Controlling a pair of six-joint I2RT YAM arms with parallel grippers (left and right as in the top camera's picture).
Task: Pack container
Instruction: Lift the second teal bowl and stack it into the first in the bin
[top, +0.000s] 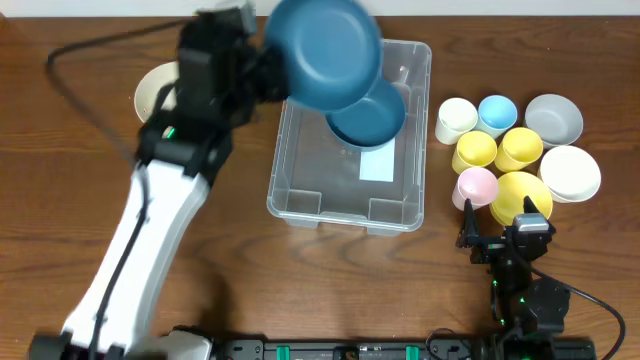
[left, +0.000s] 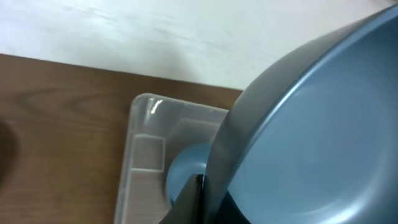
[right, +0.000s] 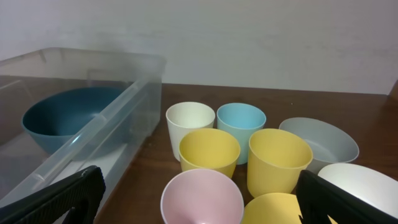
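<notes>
The container (top: 300, 190) is a large clear bin in the middle of the table, with a white label (top: 377, 162) on its base. A dark blue bowl (top: 375, 118) lies in its far end. My left gripper (top: 272, 75) is shut on the rim of a second blue bowl (top: 325, 52) and holds it tilted above the container's far left corner. In the left wrist view this held bowl (left: 311, 124) fills the right side, over the container (left: 142, 143). My right gripper (top: 500, 235) is open and empty, near the table's front right.
A cream bowl (top: 152, 90) sits at the far left, partly behind my left arm. Right of the container stand cream (right: 189, 124), light blue (right: 240, 123), two yellow (right: 209, 152) and pink (right: 202, 199) cups, plus grey (right: 320, 143), white (right: 360, 183) and yellow (top: 520, 192) bowls.
</notes>
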